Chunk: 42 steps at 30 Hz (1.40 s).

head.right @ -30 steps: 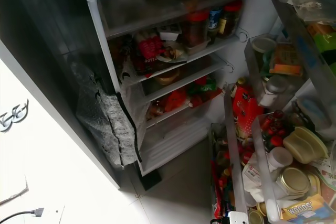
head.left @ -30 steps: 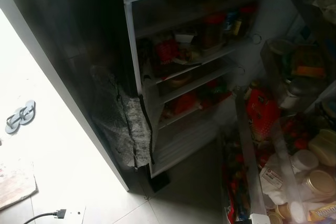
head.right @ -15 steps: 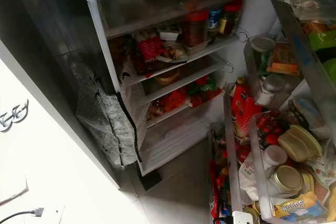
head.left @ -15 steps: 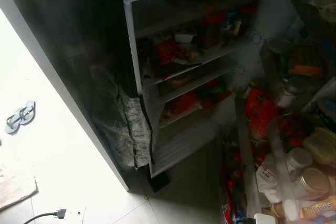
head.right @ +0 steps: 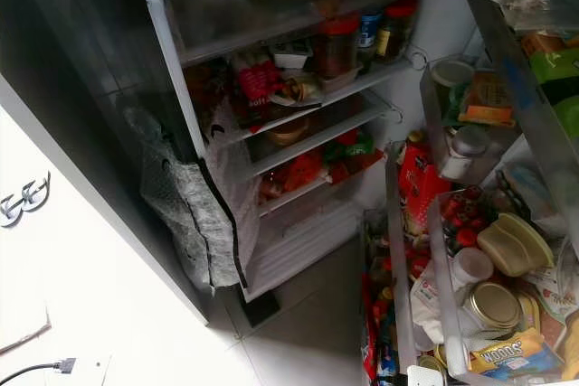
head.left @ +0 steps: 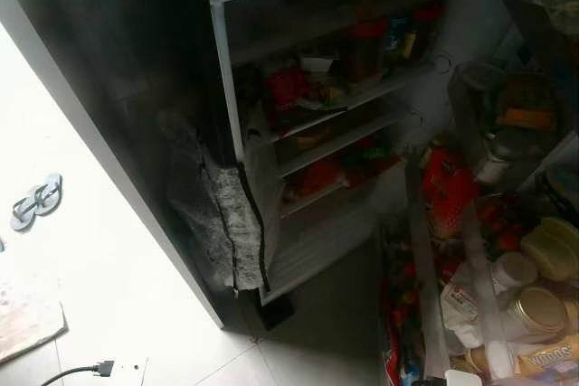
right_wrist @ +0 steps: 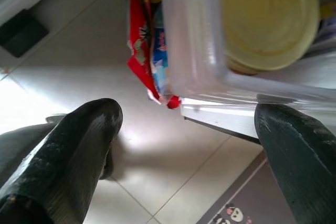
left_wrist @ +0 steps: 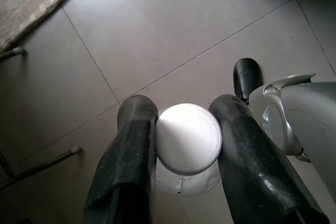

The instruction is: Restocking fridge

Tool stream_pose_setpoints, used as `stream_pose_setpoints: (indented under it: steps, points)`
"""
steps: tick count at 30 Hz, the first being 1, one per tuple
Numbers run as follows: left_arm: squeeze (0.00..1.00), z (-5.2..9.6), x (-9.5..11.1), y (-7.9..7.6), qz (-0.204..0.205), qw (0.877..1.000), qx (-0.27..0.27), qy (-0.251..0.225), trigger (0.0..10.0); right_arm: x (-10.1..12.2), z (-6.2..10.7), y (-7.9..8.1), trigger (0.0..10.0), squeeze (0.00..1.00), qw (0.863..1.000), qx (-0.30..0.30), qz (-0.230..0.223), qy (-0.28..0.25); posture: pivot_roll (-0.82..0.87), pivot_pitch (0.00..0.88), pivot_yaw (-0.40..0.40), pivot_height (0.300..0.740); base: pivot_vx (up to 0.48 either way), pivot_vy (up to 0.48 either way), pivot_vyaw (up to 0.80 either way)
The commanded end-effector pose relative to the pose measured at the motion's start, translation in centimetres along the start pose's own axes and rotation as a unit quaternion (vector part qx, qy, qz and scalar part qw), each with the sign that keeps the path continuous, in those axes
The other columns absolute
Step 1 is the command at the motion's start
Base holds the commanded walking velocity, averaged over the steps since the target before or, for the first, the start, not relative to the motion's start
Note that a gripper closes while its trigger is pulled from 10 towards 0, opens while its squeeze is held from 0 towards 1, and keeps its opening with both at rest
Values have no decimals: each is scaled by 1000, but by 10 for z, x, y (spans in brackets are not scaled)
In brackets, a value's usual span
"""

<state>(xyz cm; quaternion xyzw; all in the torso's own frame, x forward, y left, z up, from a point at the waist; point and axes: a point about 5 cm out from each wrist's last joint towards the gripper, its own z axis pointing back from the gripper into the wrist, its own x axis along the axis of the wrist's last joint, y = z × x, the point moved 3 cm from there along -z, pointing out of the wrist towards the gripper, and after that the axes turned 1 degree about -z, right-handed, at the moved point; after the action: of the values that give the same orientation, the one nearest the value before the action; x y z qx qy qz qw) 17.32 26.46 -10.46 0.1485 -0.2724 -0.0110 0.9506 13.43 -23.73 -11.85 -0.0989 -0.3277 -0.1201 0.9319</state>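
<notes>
White-capped bottle (left_wrist: 188,141) clamped within left pincer (left_wrist: 185,145)

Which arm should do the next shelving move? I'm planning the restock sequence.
Left, probably. The left gripper is already shut on a white-capped bottle, ready to go into the open fridge. The right gripper is open and holds nothing, beside the door bin.
</notes>
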Motion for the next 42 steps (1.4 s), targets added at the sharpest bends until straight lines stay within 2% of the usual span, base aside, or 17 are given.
stream_pose_setpoints:
  steps: [1,5,8,15,19,23,25,26,27,31,34,36,39,42]
  points:
    - [0,1,-9,1,-3,1000,0,14,10000,0,1,-5,10000,0,1000,-15,4,-8,0,139,-14,740,0,0,0]
    - [0,1,-9,1,-4,1000,0,14,10000,0,1,-5,10000,0,1000,-18,6,-9,1,137,-14,740,0,0,0]
    - [0,1,-9,2,-5,1000,1,14,10000,60,-11,-26,10000,0,995,-40,10,-96,-1,139,-11,740,0,0,0]
    - [0,1,-9,2,-7,1000,1,13,10000,47,-6,-54,10000,0,993,-88,15,-77,-5,137,-9,740,0,0,0]
    - [0,1,-8,2,-7,1000,0,13,10000,28,4,-78,10000,0,991,-126,14,-50,-8,136,-7,740,0,0,0]
    - [0,1,-8,2,-8,1000,-1,12,10000,15,8,-84,10000,0,991,-131,7,-33,-10,136,-7,740,0,0,0]
    - [0,1,-8,2,-8,1000,-1,12,10000,10,8,-81,10000,0,993,-119,4,-24,-10,135,-7,740,0,0,0]
    - [0,1,-8,2,-8,1000,-2,12,10000,1,8,-68,10000,0,996,-86,-9,-5,-10,135,-5,740,0,0,0]
    - [0,1,-8,2,-8,1000,-2,12,10000,1,8,-68,10000,0,996,-86,-9,-5,-10,135,-5,740,0,0,0]
    - [0,1,-7,2,-7,1000,-2,12,10000,-8,3,-34,10000,0,999,-21,-17,30,-6,132,-4,740,0,0,0]
    - [0,1,-7,2,-8,1000,-2,11,10000,-7,2,-26,10000,0,999,-7,-17,32,-5,132,-3,740,0,0,0]
    - [0,1,-7,2,-8,1000,-2,11,10000,0,-2,-11,10000,0,999,22,-22,24,-3,131,-4,740,0,0,0]
    - [0,1,-7,2,-10,1000,-2,11,10000,7,-5,4,10000,0,998,62,-18,23,1,133,-5,740,0,0,0]
    - [0,1,-7,2,-12,1000,-3,11,10000,9,-5,7,10000,0,997,73,-8,21,3,134,-6,740,0,0,0]
